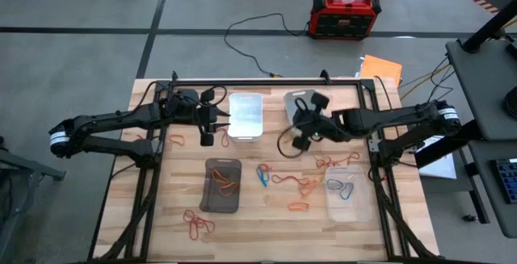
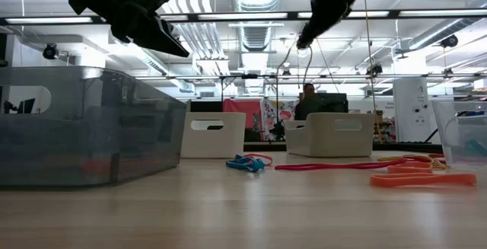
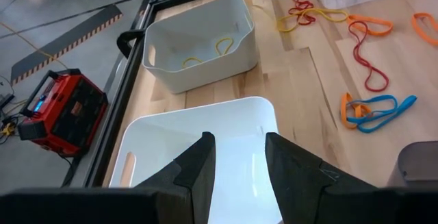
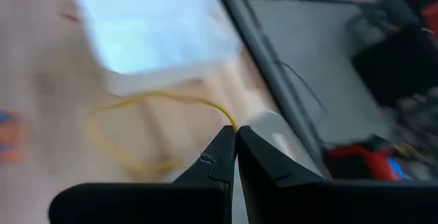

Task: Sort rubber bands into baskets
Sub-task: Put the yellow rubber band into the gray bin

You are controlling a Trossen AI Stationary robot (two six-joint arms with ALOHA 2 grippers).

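High view shows the right end effector (image 1: 303, 137) raised above the wooden worktop (image 1: 266, 220), at about 1 o'clock from its centre, beside the light grey plastic basket (image 1: 296, 101). Its fingers are closed together on a thin yellowish-tan rubber band (image 4: 130, 125), which hangs below it as a loop. The left end effector (image 1: 218, 127) hovers at the edge of the white rectangular plastic basket (image 3: 198, 155), at 11 o'clock, with its fingers (image 3: 198, 166) apart and holding nothing. Two yellowish bands (image 3: 205, 51) lie inside the grey basket. Other red, orange and blue bands (image 1: 299, 185) lie scattered toward 5 o'clock.
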